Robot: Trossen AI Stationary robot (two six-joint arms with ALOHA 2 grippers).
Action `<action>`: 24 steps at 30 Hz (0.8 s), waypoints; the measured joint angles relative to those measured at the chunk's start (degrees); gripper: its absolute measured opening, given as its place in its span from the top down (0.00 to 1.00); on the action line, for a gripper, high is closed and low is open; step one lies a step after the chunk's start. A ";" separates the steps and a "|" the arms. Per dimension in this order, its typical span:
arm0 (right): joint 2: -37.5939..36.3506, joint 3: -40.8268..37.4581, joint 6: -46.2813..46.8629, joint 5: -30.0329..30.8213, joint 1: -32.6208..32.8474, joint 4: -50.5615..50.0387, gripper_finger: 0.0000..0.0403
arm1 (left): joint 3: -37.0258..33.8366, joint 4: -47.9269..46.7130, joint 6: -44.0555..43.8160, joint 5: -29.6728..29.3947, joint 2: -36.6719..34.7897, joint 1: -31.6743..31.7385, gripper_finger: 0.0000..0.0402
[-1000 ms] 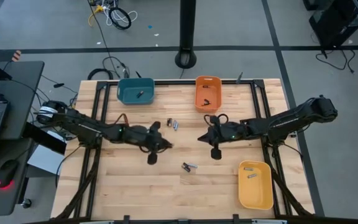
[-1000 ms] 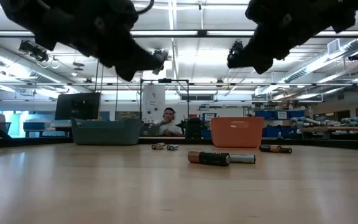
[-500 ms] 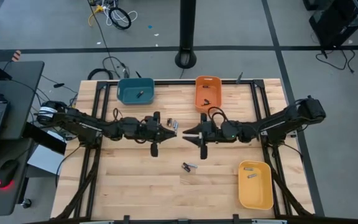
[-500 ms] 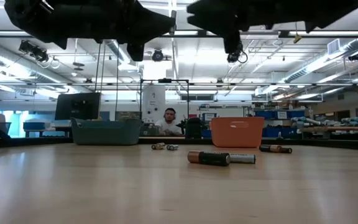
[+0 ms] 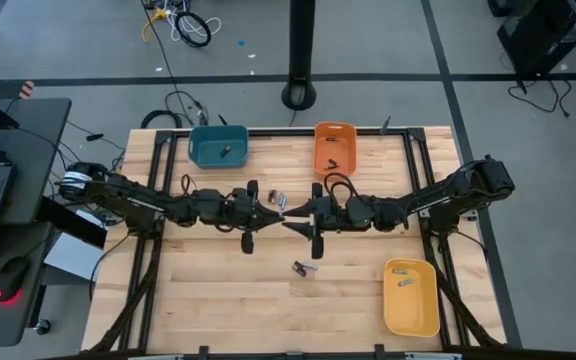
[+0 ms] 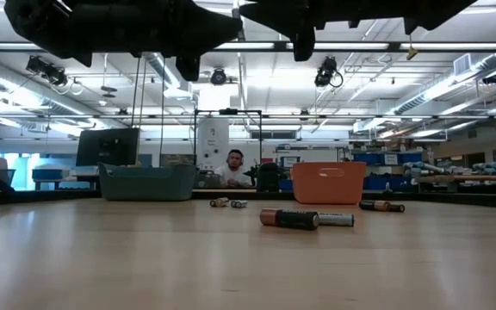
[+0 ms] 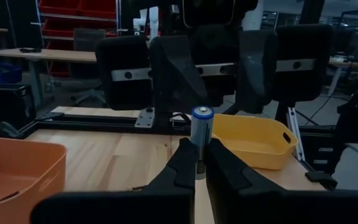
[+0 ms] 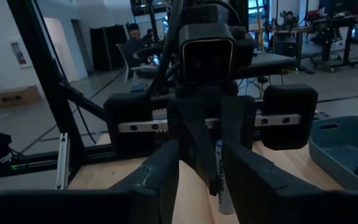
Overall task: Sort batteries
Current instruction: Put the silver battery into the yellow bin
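Left pincer (image 5: 274, 213) clamps a battery (image 7: 201, 134) (label unreadable); right pincer (image 5: 290, 214) spread around it.

Workshop around my desk, lit by ceiling strips.
I see grey floor (image 5: 388, 40) with dark seams, a black post (image 5: 299, 50), a laptop stand (image 5: 8, 170) at left, a monitor (image 6: 108, 146) and a seated person (image 6: 233, 167) far behind.

One silvery battery (image 7: 201, 132) is held upright at mid-worktop; loose batteries (image 5: 304, 268) are seen toward six o'clock, another pair (image 5: 279, 200) toward twelve.
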 joint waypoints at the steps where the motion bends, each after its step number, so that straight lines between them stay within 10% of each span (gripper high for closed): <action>1: 0.00 0.00 -0.13 -0.01 0.00 0.00 0.68 | 0.00 0.04 0.03 0.01 0.00 -0.03 0.95; 24: 0.13 0.04 4.13 -1.82 -2.78 -2.77 0.59 | 0.09 -0.12 -0.26 1.50 0.02 -0.14 0.95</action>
